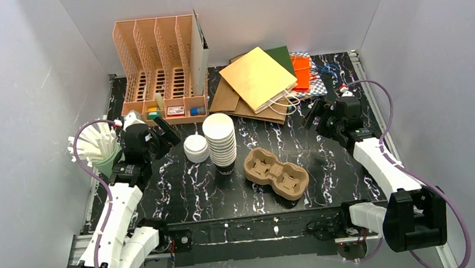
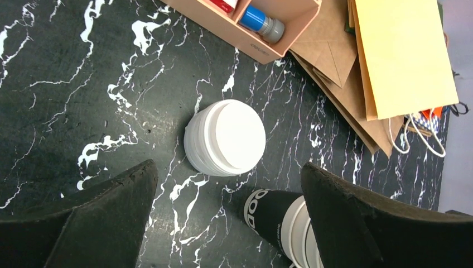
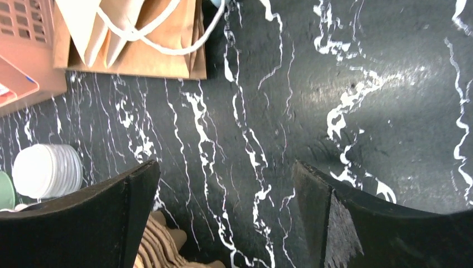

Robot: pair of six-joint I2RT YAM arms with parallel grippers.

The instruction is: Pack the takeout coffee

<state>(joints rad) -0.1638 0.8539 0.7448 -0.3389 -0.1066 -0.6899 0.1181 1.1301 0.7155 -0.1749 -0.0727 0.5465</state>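
No capped coffee cup shows in any view. A tall stack of lidless white-rimmed cups [image 1: 221,140] with a black bottom cup stands mid-table; it also shows in the left wrist view [image 2: 279,220]. A stack of loose flat white lids [image 1: 196,148] stands just left of it, and shows in the left wrist view [image 2: 226,137]. A brown pulp cup carrier [image 1: 275,172] lies right of the cups, its edge in the right wrist view [image 3: 162,245]. My left gripper [image 1: 164,133] [image 2: 228,184] is open and empty above the lids. My right gripper [image 1: 316,113] [image 3: 223,184] is open and empty over bare table.
A peach desk organizer [image 1: 162,69] stands at the back left. Paper bags [image 1: 259,81] lie at the back centre. A green cup of white sticks [image 1: 104,158] stands by the left arm. Grey walls close in on both sides.
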